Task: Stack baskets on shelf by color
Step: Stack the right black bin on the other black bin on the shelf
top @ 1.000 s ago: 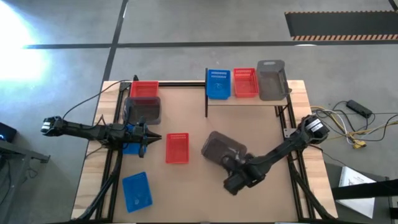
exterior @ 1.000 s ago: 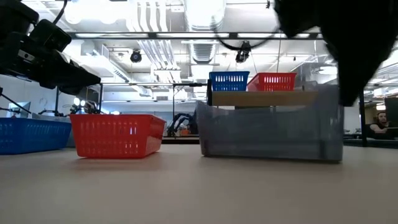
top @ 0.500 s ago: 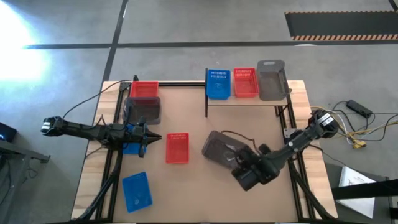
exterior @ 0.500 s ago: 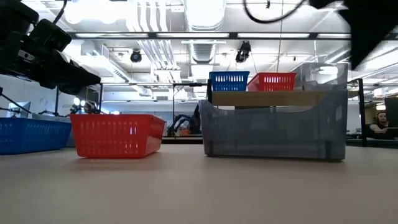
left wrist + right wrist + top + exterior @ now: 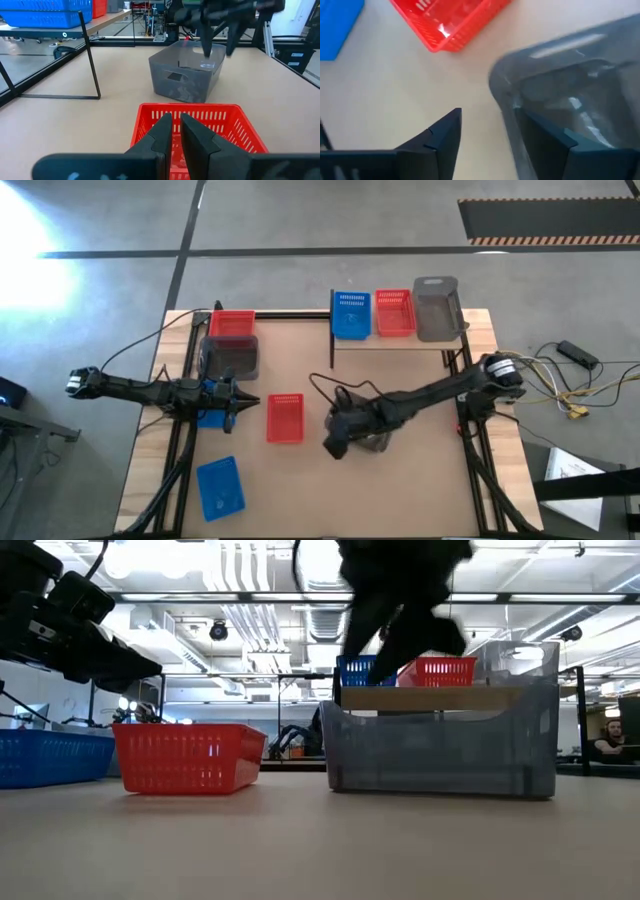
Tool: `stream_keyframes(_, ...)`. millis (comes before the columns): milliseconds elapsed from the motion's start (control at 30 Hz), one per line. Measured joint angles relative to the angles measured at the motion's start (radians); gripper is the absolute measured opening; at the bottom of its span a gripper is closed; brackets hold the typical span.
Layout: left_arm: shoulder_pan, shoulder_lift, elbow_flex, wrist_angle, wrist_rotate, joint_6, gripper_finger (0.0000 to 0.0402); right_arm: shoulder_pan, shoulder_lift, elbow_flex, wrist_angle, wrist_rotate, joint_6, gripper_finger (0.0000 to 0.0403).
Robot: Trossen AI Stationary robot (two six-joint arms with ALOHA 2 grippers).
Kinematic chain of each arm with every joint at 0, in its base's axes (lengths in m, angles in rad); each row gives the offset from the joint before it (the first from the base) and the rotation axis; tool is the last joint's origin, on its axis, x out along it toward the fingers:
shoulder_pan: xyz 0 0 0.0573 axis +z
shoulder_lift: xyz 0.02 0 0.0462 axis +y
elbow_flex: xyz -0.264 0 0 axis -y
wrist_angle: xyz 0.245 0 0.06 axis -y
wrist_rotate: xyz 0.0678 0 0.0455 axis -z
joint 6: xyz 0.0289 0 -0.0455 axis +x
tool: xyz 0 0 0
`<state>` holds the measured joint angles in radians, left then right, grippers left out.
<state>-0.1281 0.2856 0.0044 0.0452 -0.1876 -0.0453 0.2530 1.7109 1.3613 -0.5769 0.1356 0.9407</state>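
**Right claw spread over the grey basket's corner**

The table (image 5: 300,500) fills the middle of the high view, with the shelf (image 5: 400,343) at its upper right carrying 3 baskets: blue, red, grey. Just right of centre sits the loose grey basket (image 5: 372,442), its long axis apparently running roughly left to right in the frame. The right arm reaches across it from the right, and the right gripper (image 5: 338,438) hangs at the basket's left end, fingers spread, 1 on either side of the rim in the wrist view, pinching nothing. That arm is plainly the nearer one. The left gripper (image 5: 232,402) waits at centre left, fingers pressed together and empty, pointing at a red basket (image 5: 285,418) just beside it.
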Motion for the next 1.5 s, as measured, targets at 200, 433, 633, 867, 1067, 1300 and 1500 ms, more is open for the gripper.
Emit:
stream_keyframes(200, 0.0, 0.002, 0.0, 0.0, 0.0, 0.0, 0.0022, -0.032, 0.066, 0.012, 0.034, -0.026, -0.022, 0.0194)
stream_keyframes(433, 0.0, 0.002, 0.0, 0.0, 0.0, 0.0, 0.0022, -0.031, 0.126, 0.074, 0.037, 0.003, -0.147, 0.0188)
stream_keyframes(633, 0.0, 0.001, 0.0, 0.0, 0.0, 0.0, 0.0022, -0.026, 0.196, 0.142, 0.033, 0.033, -0.327, 0.0134)
stream_keyframes(867, 0.0, 0.001, 0.0, 0.0, 0.0, 0.0, 0.0022, 0.049, 0.175, 0.164, -0.059, -0.012, -0.554, 0.0017)
stream_keyframes(1067, 0.0, 0.001, 0.0, 0.0, 0.0, 0.0, 0.0022, 0.172, 0.12, 0.164, -0.345, -0.013, -0.604, 0.0009)
stream_keyframes(1300, 0.0, 0.002, 0.0, 0.0, 0.0, 0.0, 0.0022, 0.247, 0.104, 0.164, -0.459, 0.04, -0.407, 0.0023)
stream_keyframes(1500, 0.0, 0.001, 0.0, 0.0, 0.0, 0.0, 0.0022, 0.227, 0.104, 0.166, -0.254, 0.015, -0.363, 0.0089)
